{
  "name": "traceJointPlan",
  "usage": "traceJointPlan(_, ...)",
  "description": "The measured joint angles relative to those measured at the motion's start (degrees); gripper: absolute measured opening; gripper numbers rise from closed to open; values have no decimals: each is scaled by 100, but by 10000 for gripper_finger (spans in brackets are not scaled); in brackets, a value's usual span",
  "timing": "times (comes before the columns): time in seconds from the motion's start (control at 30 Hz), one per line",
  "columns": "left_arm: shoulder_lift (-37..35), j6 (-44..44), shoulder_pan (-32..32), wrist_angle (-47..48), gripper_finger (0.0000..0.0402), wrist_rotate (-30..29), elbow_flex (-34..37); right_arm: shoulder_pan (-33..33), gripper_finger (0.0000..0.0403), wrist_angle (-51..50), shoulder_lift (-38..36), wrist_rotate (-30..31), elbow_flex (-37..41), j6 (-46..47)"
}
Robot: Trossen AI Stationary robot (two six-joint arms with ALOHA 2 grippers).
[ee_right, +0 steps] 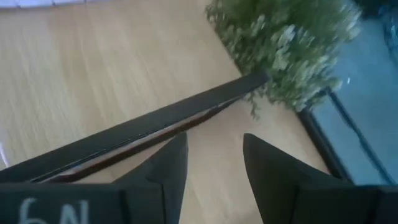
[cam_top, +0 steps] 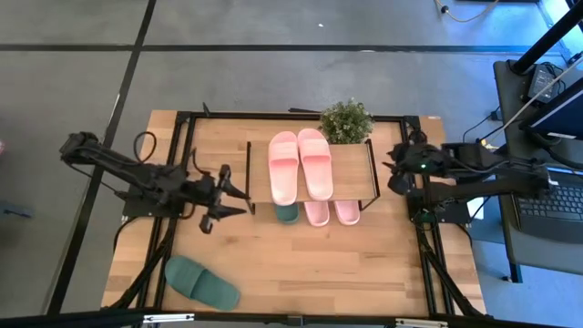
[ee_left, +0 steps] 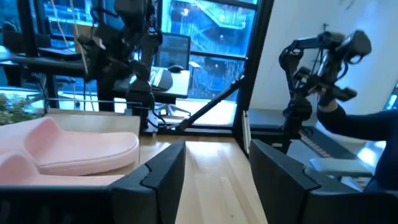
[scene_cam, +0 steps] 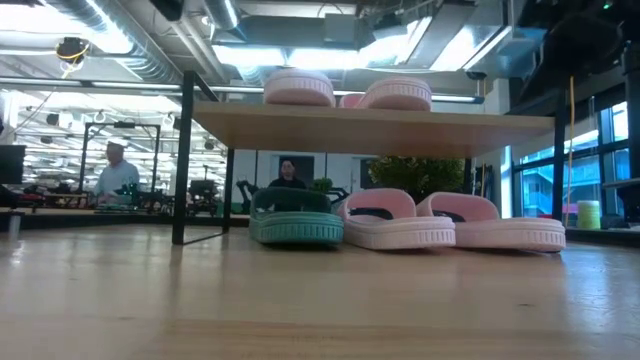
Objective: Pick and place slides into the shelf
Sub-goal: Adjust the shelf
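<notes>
The shelf stands mid-table. Two pink slides lie side by side on its top board. Under it, on the table, rest a green slide and two more pink slides. A second green slide lies sole-down on the table near the front left. My left gripper hovers open just left of the shelf, pointing level toward it, with nothing between its fingers. My right gripper hangs open beside the shelf's right end, tipped down, with nothing in it.
A small potted plant stands at the shelf's far right corner, close to my right gripper. Bare tabletop stretches in front of the shelf. A laptop and cables sit beyond the table's right edge. People show in the room behind the table.
</notes>
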State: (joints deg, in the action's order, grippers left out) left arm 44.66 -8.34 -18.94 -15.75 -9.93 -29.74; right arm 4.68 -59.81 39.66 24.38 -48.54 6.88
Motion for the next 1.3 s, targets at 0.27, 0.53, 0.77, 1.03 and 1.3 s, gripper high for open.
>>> traceJointPlan(0.27,-602,0,2,33,171,-7,339,1,157,-90,964,-2,7,368)
traceJointPlan(0.53,-655,-5,2,472,171,-7,354,3,157,132,1736,-255,7,506)
traceJointPlan(0.77,-653,-9,2,680,171,-7,354,3,157,795,1983,-522,7,461)
traceJointPlan(1.03,-651,-11,2,763,171,-7,354,3,157,1500,2031,-856,10,163)
traceJointPlan(1.3,-651,-24,2,772,171,-4,354,3,157,2104,2142,-1248,10,30)
